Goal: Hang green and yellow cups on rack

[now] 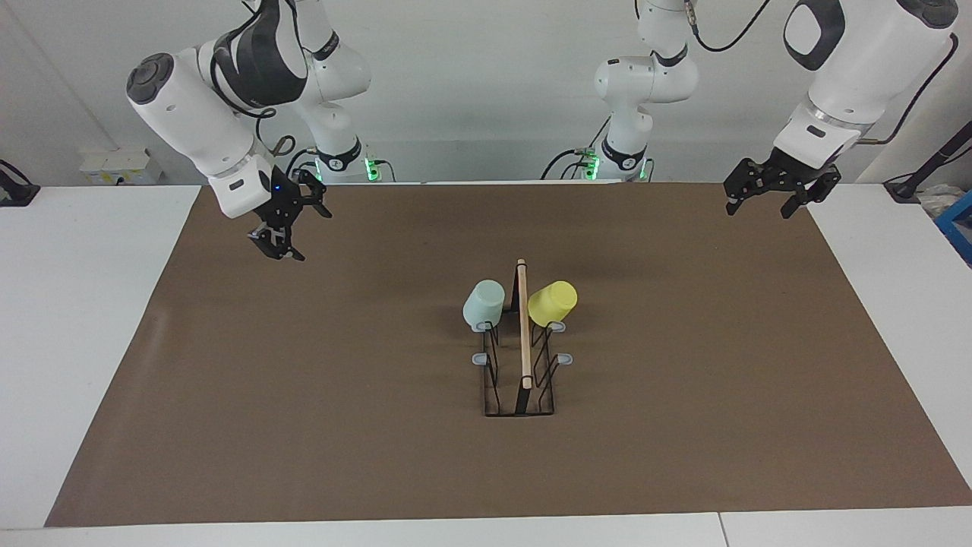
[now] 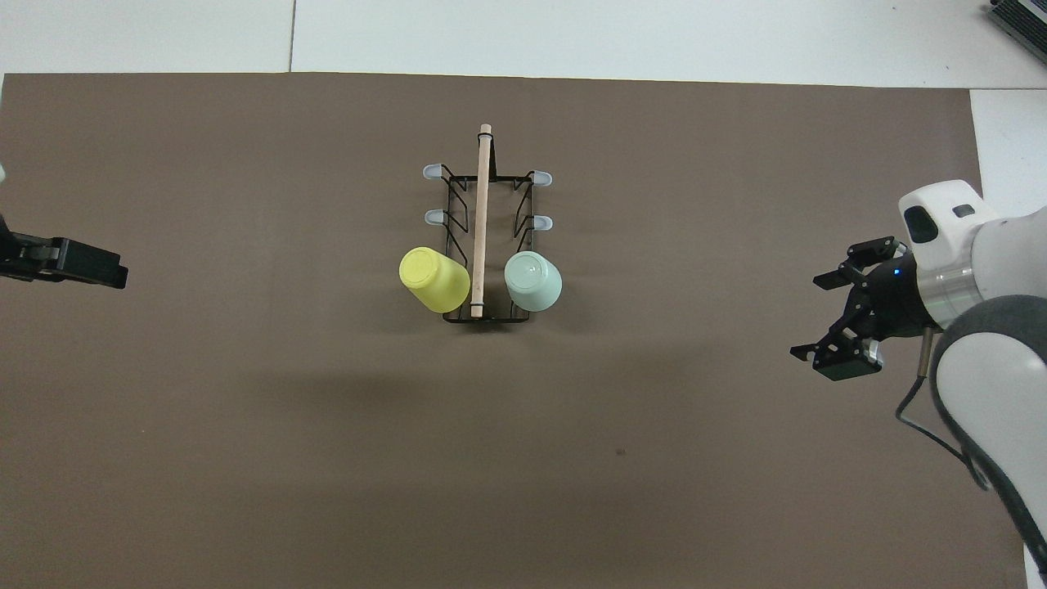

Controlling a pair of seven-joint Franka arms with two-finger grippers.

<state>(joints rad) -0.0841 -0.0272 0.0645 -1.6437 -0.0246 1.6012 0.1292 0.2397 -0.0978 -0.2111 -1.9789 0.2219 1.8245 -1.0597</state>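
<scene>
The black wire rack (image 1: 523,334) with a wooden rod on top stands mid-table on the brown mat; it also shows in the overhead view (image 2: 482,214). The pale green cup (image 1: 484,304) (image 2: 532,281) hangs mouth-down on a prong at the rack's end nearest the robots, on the side toward the right arm. The yellow cup (image 1: 553,301) (image 2: 434,279) hangs tilted on the prong across the rod from it. My right gripper (image 1: 302,232) (image 2: 810,317) is open and empty, raised over the mat's edge. My left gripper (image 1: 759,209) (image 2: 98,270) is open and empty, raised over the mat's other edge.
The brown mat (image 1: 304,395) covers most of the white table (image 1: 76,319). Grey-tipped prongs (image 2: 432,172) stick out along both sides of the rack. A blue box (image 1: 958,224) sits off the table at the left arm's end.
</scene>
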